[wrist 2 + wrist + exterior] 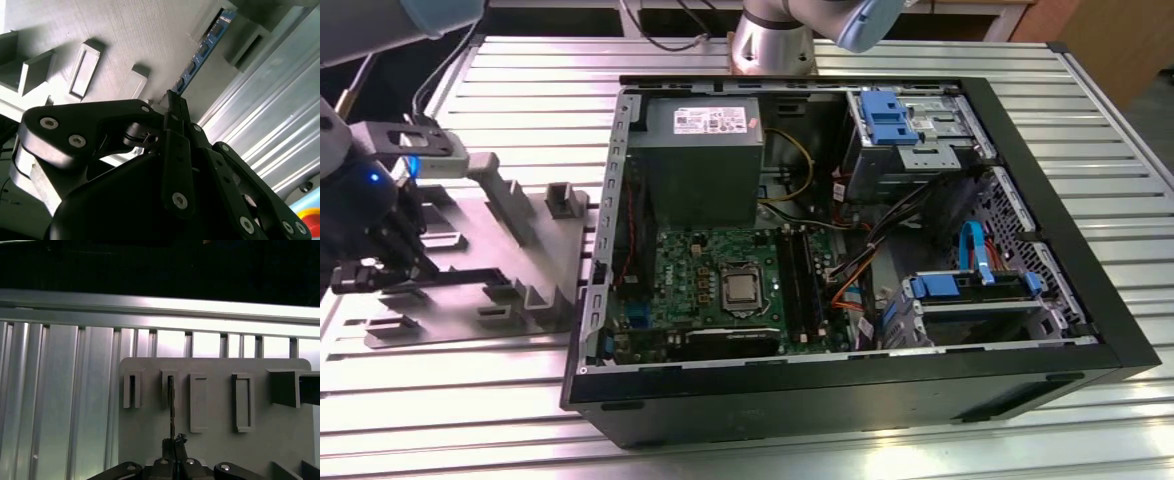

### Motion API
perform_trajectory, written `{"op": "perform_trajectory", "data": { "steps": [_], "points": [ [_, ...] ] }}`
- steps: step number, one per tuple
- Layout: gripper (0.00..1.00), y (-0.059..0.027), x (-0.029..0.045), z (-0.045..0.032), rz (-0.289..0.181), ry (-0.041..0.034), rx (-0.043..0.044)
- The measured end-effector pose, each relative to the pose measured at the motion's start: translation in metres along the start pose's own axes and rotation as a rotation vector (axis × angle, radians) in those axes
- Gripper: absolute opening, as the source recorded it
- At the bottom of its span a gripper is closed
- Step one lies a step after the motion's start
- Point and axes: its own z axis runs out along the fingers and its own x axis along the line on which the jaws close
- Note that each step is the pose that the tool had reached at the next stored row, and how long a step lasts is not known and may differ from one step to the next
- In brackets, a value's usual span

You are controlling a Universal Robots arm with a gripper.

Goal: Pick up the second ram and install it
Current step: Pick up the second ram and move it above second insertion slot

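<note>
- Showing blue with dark chips along the second ram [204, 49].
- Showing matte black on the gripper [173, 100].
- Lying plain grey across the holder plate [520, 262], at nine o'clock from the black case [854, 405].
- Gleaming silver in ribbed stripes over the table [534, 60].
- Glowing green on the motherboard [700, 265]; bright blue on the drive latch [886, 115] at one o'clock.

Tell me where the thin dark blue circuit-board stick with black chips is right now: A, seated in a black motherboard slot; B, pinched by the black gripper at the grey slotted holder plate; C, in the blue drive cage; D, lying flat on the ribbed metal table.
B: in the second wrist view the black gripper is closed on one end of the dark blue circuit-board stick, which runs along the grey slotted holder plate.
</note>
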Motion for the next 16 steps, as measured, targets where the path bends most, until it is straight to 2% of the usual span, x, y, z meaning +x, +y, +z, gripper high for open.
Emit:
{"op": "perform_trajectory", "data": {
  "steps": [9,12,16],
  "points": [
    [0.11,0.0011,-0.0007,-0.0265,-0.001,0.0,0.0],
    [0.11,0.0014,-0.0009,-0.0316,-0.001,0.0,0.0],
    [0.11,0.0015,-0.001,-0.0346,-0.002,0.0,0.0]
  ]
}}
